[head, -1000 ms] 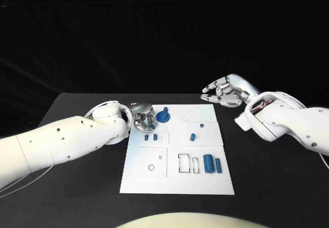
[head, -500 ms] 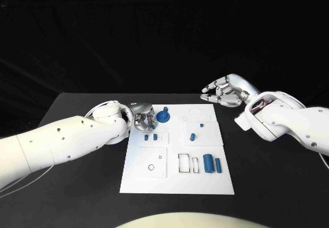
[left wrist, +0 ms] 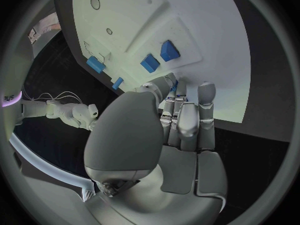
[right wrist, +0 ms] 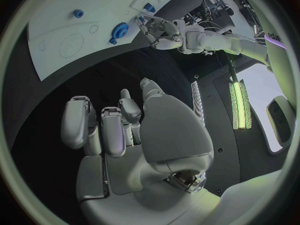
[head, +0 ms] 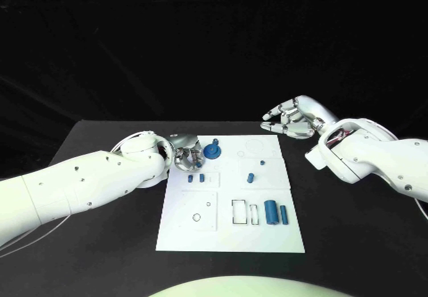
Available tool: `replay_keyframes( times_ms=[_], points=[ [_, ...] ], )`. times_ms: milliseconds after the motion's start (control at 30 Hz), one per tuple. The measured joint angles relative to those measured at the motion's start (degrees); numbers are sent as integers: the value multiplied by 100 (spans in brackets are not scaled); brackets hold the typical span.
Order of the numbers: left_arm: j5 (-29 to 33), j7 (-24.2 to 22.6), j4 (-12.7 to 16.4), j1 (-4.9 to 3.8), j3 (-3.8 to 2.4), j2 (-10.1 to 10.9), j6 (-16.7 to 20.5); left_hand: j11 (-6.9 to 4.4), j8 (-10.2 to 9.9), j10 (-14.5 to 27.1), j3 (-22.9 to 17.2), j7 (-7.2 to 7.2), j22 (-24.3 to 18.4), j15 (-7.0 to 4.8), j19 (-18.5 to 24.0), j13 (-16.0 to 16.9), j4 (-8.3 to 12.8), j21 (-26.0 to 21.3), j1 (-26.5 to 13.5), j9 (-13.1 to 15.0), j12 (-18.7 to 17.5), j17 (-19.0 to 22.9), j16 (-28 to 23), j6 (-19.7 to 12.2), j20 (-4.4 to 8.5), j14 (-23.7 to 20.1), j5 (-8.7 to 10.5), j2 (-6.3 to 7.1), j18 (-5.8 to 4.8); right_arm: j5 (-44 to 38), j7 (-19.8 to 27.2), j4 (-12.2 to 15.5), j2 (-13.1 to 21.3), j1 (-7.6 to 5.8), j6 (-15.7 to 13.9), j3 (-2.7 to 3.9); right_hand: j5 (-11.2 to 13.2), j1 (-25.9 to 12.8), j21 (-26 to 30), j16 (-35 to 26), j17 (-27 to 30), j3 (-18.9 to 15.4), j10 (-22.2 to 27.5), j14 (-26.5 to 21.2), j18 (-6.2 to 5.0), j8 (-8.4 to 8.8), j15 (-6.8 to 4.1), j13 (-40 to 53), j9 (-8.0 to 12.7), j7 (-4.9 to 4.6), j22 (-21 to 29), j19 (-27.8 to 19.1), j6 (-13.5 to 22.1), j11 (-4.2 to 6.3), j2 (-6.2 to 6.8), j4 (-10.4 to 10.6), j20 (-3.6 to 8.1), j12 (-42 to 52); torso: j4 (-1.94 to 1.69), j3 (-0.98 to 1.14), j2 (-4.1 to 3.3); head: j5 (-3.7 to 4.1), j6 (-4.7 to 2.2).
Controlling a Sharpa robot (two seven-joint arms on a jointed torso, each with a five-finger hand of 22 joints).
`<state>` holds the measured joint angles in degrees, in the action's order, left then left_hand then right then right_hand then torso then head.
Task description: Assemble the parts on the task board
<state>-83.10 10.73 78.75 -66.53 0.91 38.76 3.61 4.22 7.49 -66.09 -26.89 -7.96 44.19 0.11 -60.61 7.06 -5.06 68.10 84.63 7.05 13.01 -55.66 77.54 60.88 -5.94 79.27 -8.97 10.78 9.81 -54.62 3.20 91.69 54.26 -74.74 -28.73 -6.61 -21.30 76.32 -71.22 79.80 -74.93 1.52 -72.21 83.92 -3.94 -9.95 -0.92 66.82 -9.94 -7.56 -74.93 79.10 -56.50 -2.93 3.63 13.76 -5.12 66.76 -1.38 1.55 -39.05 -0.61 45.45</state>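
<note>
The white task board [head: 230, 232] lies mid-table. A blue round part with a knob [head: 212, 151] [right wrist: 120, 31] stands near its far left corner. My left hand [head: 189, 155] [left wrist: 181, 120] [right wrist: 161, 31] hovers right beside that part, fingers slightly apart; the right wrist view shows a small gap between fingertips and part. A blue sliver [left wrist: 175, 87] peeks past the thumb. Two small blue pieces [head: 196, 178] [left wrist: 159, 56] sit just nearer. My right hand [head: 292, 120] [right wrist: 119, 125] hangs over the black table beyond the board's far right corner, holding nothing.
On the board are a small blue peg [head: 262, 163], a blue piece [head: 250, 179], and two blue cylinders [head: 270, 213] [head: 284, 215] beside outlined rectangular slots [head: 239, 212]. A round hole [head: 196, 218] marks the near left plate. Black table [head: 357, 235] surrounds the board.
</note>
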Motion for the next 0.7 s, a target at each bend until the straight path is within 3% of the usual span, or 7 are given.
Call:
replay_keyframes(
  times_ms=[333,700],
  points=[
    [30,0,-14,0,-2,7,-57,20,-23,20,0,-24,-11,0,20,0,0,0,0,-13,-9,26,0,-26,-20,0,0,0,0,0,0,-2,4,0,0,0,0,0,0,0,0,0,0,0,0,0,0,0,0,0,1,0,0,0,0,0,0,0,-5,-3,2,5,-5],
    [38,5,-15,3,1,36,-61,32,-295,8,0,-82,-36,21,20,8,0,-22,-53,-139,-106,86,0,-308,-20,-21,0,53,0,0,0,-12,0,0,0,0,0,0,46,-23,1,0,45,0,-1,0,0,-73,0,0,1,-21,0,-1,0,0,21,-66,-5,-5,1,-8,0]
  ],
)
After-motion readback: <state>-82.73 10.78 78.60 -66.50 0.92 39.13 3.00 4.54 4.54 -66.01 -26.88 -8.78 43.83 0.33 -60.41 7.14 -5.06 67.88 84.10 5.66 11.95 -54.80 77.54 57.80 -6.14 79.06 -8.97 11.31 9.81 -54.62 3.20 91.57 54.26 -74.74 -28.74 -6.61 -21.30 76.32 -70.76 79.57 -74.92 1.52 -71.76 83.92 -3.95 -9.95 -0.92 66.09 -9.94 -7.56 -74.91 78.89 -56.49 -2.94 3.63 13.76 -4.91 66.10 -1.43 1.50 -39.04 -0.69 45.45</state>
